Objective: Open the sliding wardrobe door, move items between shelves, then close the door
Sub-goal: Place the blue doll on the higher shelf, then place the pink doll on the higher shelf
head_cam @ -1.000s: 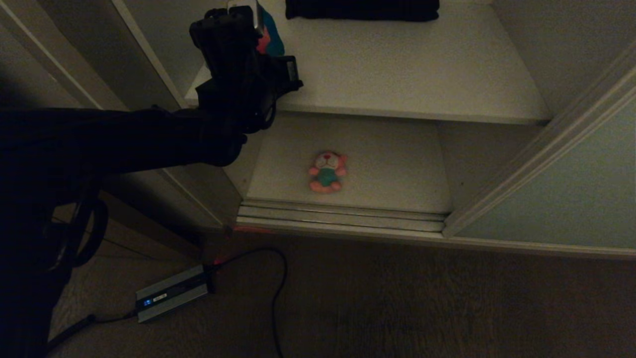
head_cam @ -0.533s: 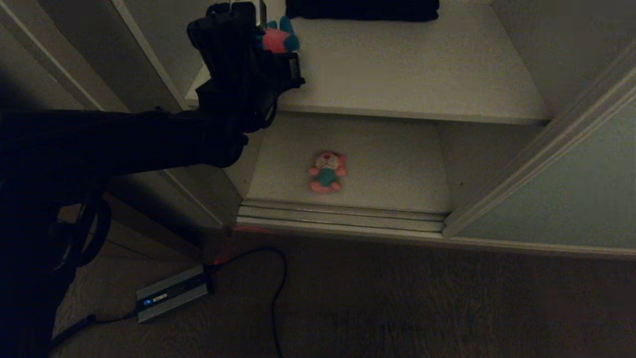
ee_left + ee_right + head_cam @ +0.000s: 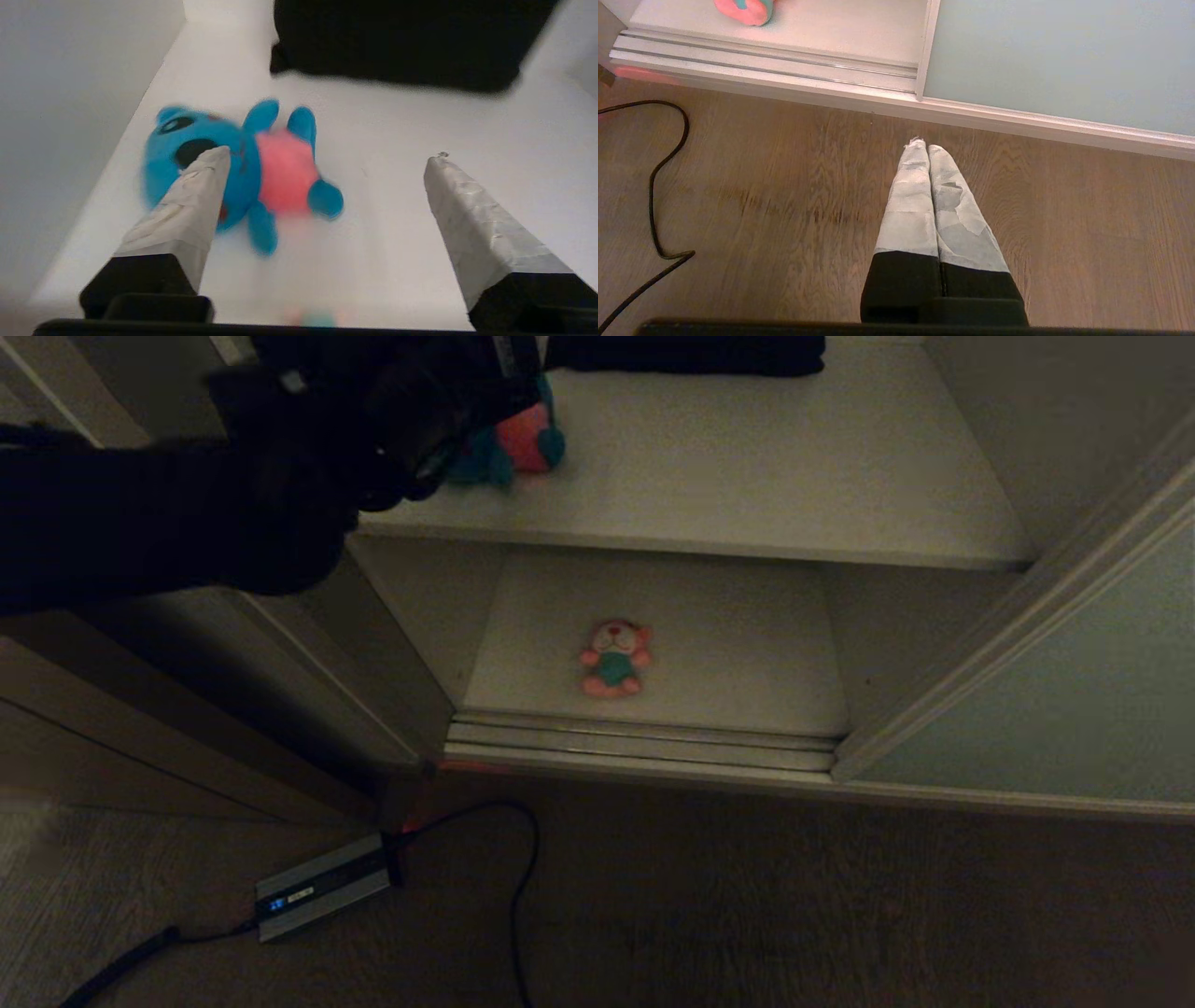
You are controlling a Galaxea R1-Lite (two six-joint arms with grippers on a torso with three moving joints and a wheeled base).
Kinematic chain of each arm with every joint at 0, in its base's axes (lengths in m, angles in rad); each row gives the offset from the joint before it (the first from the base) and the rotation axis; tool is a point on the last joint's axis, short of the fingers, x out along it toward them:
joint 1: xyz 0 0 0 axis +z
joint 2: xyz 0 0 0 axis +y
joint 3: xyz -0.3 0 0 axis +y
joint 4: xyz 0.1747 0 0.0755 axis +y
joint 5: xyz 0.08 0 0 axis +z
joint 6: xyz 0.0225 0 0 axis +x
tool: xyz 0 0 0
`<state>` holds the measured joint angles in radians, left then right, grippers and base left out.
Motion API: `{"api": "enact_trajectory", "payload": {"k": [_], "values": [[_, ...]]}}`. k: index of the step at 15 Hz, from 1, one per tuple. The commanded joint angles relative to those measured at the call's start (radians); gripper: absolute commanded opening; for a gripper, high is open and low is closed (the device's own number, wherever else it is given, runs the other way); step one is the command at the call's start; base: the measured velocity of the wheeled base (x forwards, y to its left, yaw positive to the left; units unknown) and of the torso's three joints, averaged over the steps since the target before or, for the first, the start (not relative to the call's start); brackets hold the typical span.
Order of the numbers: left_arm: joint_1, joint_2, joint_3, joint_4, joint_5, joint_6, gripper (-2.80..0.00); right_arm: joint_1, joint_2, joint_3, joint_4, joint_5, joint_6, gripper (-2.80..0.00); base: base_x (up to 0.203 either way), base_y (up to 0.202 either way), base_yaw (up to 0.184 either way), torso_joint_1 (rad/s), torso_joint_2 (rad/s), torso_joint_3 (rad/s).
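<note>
Since a second ago the left claw point(image 3: 327, 161) has let go of the blue toy point(image 3: 243, 172) and its arm has swung up and toward the left of the head view; the toy, then pinched upright between the fingers, now lies on its back on the upper shelf point(image 3: 747, 476), near the shelf's left front corner and well short of the dark cloth point(image 3: 681, 353) at the back. From the wrist camera the left claw stands wide open with nothing between its taped fingers point(image 3: 187, 205), one of which overlaps the toy's head in that view (whether it touches I cannot tell). The pink toy point(image 3: 613, 658) lies face up on the lower shelf point(image 3: 728, 681), near the middle and close behind the door tracks point(image 3: 635, 739). The door point(image 3: 1055, 709) is slid to the right, leaving the opening clear. The right claw point(image 3: 928, 145) hangs parked over the floor point(image 3: 784, 200), its fingers pressed together on nothing. Both toys look light, soft and squashy, unlikely to slip or break; the pink one probably takes best a pinch across its round belly or head, from above, since its limbs would just fold away.
</note>
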<state>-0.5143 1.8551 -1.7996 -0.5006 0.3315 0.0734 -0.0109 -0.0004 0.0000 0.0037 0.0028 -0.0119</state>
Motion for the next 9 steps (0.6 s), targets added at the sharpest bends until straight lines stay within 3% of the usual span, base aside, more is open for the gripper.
{"api": "enact_trajectory", "payload": {"k": [1,3,4,5,9], "values": [[-0.026,-0.244,0.104,0.179,0.002,-0.001,0.00,0.000,0.000,0.004,-0.001,0.001,0.000,-2.80,0.000,0.000,0.000,0.000,0.00,0.000],[-0.042,-0.370,0.167,0.367,-0.001,-0.002,0.00,0.000,0.000,0.004,-0.001,0.000,0.000,-2.80,0.000,0.000,0.000,0.000,0.00,0.000],[-0.047,-0.426,0.203,0.455,-0.005,-0.003,-2.51,0.000,0.002,0.003,-0.001,0.001,0.000,-2.80,0.000,0.000,0.000,0.000,0.00,0.000],[-0.052,-0.473,0.241,0.517,-0.007,-0.004,-2.80,0.000,0.000,0.003,0.001,0.002,0.000,-2.80,0.000,0.000,0.000,0.000,0.00,0.000],[-0.056,-0.627,0.407,0.586,-0.027,-0.030,-2.80,0.000,0.000,0.004,-0.001,0.001,0.000,-2.80,0.000,0.000,0.000,0.000,0.00,0.000]]}}
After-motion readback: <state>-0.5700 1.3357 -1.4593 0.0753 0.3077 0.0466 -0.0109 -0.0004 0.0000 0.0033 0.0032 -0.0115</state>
